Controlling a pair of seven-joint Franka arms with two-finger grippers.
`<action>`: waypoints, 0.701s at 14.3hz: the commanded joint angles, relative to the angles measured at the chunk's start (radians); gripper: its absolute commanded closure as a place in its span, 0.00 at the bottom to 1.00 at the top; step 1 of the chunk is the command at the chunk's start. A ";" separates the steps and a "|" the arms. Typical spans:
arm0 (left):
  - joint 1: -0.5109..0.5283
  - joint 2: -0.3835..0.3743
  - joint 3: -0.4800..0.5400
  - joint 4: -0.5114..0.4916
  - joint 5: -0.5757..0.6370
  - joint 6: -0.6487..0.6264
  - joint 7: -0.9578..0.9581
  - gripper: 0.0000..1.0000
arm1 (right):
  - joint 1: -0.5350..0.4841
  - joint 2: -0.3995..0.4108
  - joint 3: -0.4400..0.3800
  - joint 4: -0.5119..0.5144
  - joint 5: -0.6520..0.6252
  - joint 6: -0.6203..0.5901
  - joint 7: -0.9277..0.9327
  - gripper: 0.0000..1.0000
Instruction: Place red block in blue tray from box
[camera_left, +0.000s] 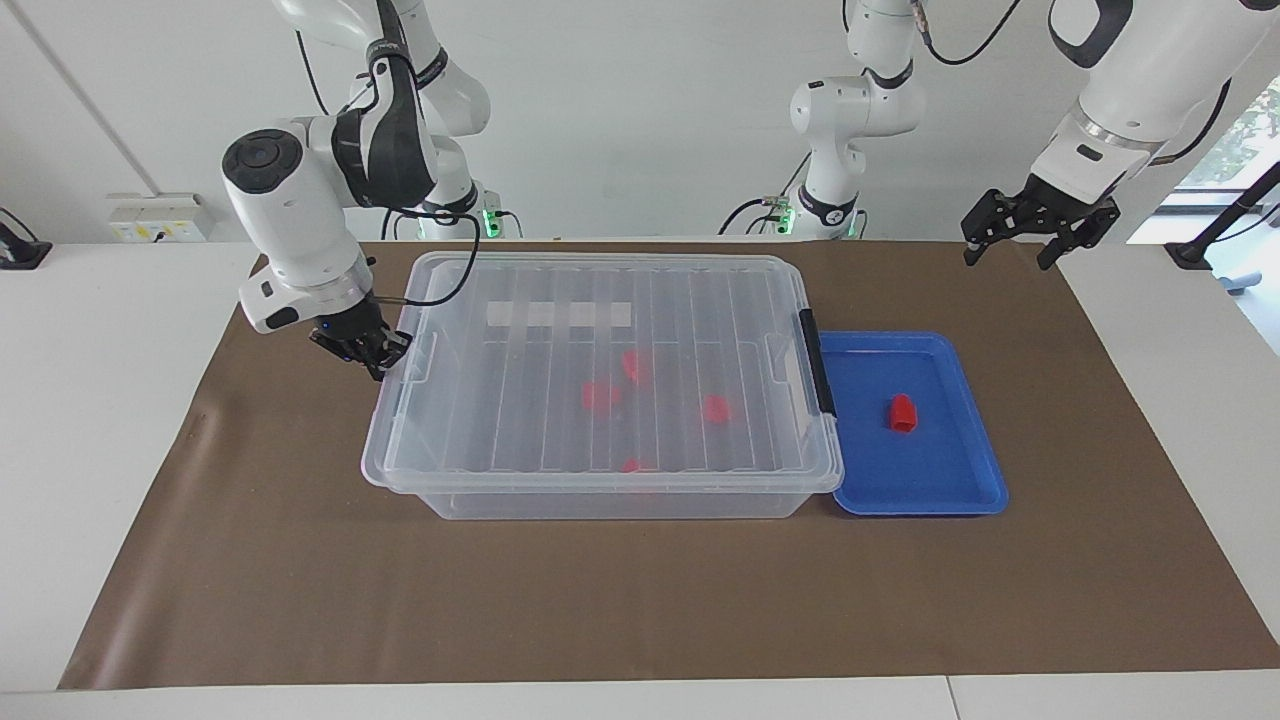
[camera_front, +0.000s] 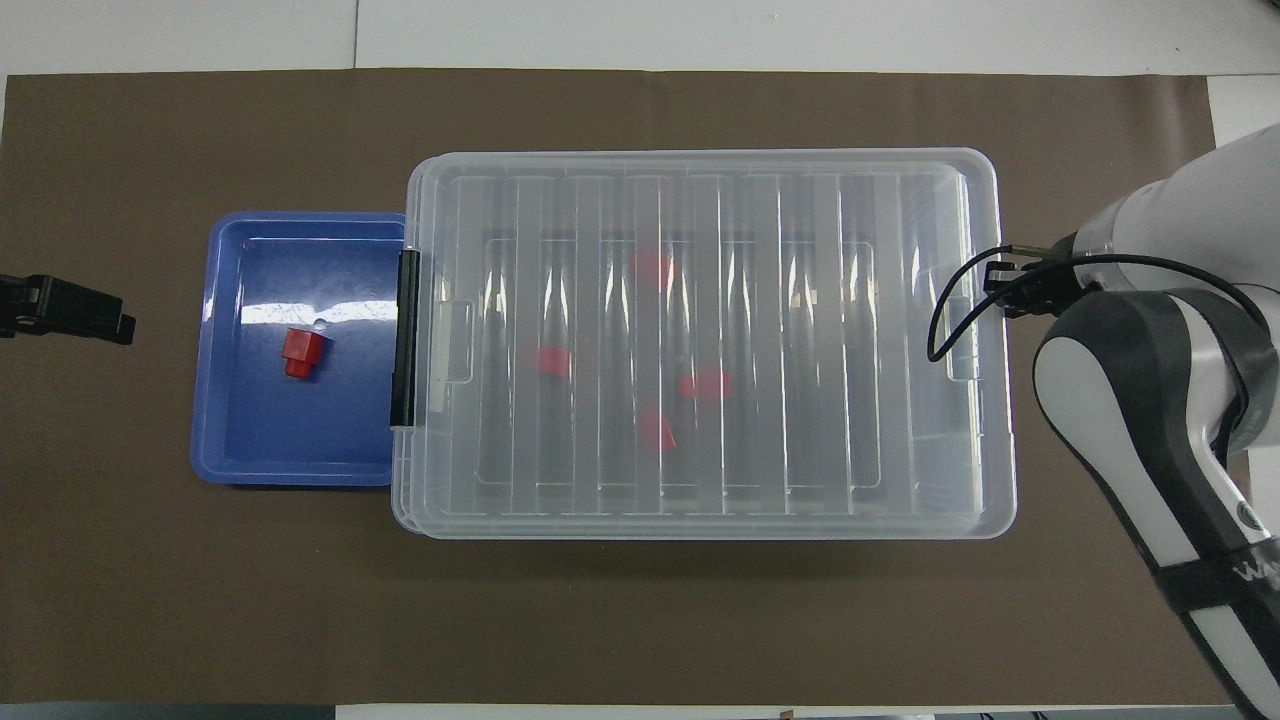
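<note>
Our right gripper (camera_left: 372, 358) is drawn closed, fingertips together, at the box's (camera_left: 600, 380) short end toward the right arm's end of the table, just beside the lid's (camera_left: 560, 300) rim and handle recess. From across the table we cannot tell whether the tips touch the plastic or merely sit beside it. Our left gripper (camera_left: 1038, 232) hangs with its jaws spread wide, holding nothing, over the brown mat (camera_left: 300, 560) at the left arm's end, waiting.

The lid covers the box, and a black latch (camera_left: 815, 362) sits on the short end that touches the blue tray (camera_left: 975, 480). One red block (camera_left: 902, 412) lies in the tray, about mid-floor. Four more red pieces (camera_left: 601, 396) show blurred through the ribbed lid, scattered on the box floor.

We judge the blocks to be light, rigid plastic, small enough to slip or roll if pinched near a rounded end; the flat sides across the squared part look the surest hold. The lid is thin and likely flexes, so we would take it at the rim or recess, not mid-span.
</note>
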 joint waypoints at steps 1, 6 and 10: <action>0.003 -0.030 -0.001 -0.033 -0.005 0.007 0.001 0.00 | -0.008 -0.003 -0.003 0.056 -0.006 -0.077 -0.011 1.00; 0.003 -0.030 -0.001 -0.033 -0.005 0.009 0.001 0.00 | -0.014 0.001 -0.041 0.230 -0.005 -0.321 -0.080 0.00; 0.003 -0.030 -0.001 -0.033 -0.005 0.007 0.001 0.00 | -0.012 -0.002 -0.080 0.396 -0.008 -0.490 -0.200 0.00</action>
